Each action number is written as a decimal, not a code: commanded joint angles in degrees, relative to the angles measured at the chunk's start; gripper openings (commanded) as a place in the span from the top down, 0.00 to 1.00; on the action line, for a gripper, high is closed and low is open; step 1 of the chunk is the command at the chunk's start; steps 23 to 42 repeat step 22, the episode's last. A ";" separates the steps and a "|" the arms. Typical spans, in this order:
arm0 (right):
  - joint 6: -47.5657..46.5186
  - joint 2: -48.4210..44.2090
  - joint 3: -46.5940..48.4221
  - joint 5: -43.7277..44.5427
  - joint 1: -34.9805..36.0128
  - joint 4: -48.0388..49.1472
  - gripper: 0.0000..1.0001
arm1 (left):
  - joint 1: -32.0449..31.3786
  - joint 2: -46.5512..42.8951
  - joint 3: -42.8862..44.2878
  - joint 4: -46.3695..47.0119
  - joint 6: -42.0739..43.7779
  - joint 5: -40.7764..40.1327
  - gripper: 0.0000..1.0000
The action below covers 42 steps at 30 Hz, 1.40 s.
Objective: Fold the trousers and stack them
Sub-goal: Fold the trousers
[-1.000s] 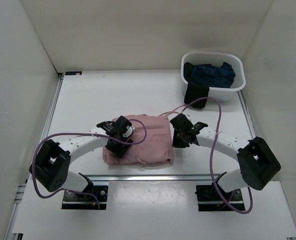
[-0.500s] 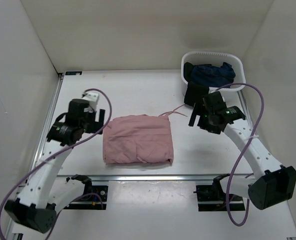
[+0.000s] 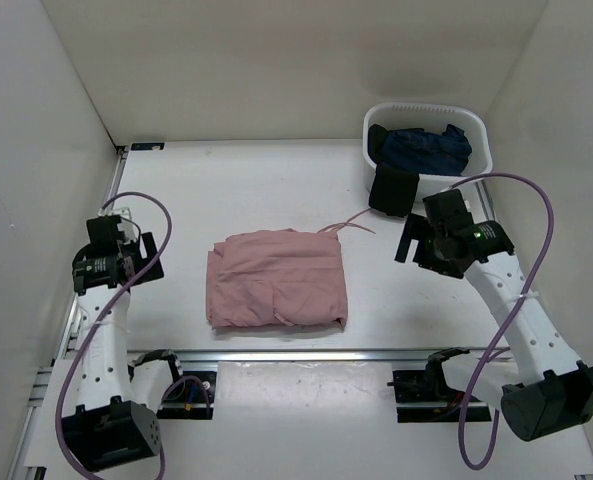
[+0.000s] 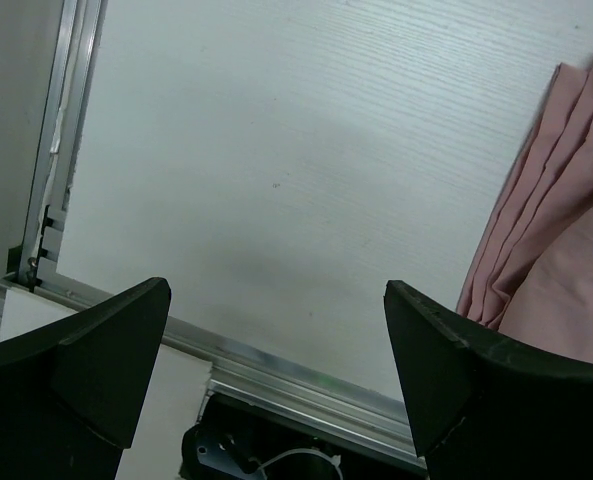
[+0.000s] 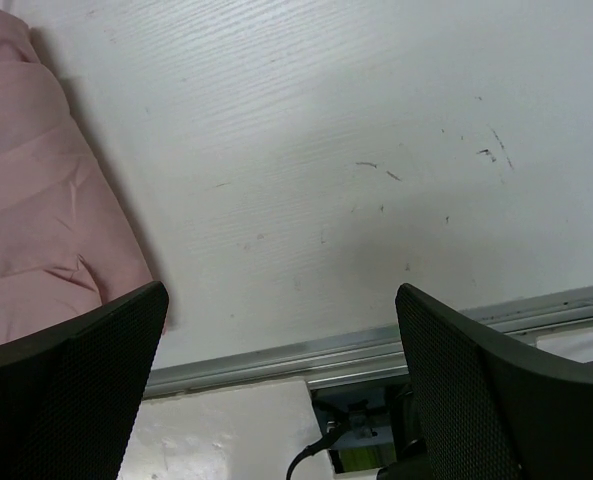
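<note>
Trousers [image 3: 276,280] lay as a compact pink rectangle flat on the table [image 3: 246,190], to the near left of the basket [image 3: 428,106] and well apart from it. The drawstring [image 3: 348,222] trailed from the corner nearest the basket.

My left gripper [image 4: 276,288] hung on the side of the trousers away from the basket, jaws spread wide and holding nothing. My right gripper [image 5: 281,290] hung just on the near side of the basket, likewise released and clear of the cloth.

I judged the folding step complete and the stacking step in hand. The next move called for a grasp under two opposite edges of the bundle and a level lift, so that the layers did not slip apart.

Dark clothes [image 3: 426,150] filled the basket, and one hung over its rim.
</note>
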 commanded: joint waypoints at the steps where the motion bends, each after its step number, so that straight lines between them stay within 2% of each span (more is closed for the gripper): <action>1: -1.26 -0.46 3.55 2.02 -0.20 -1.42 0.01 | 2.19 -1.18 -0.63 2.11 -0.03 3.64 0.00; 42: -1.79 -0.45 2.42 3.86 -0.20 0.85 0.01 | 2.72 -2.85 -2.92 2.81 -0.03 1.61 0.00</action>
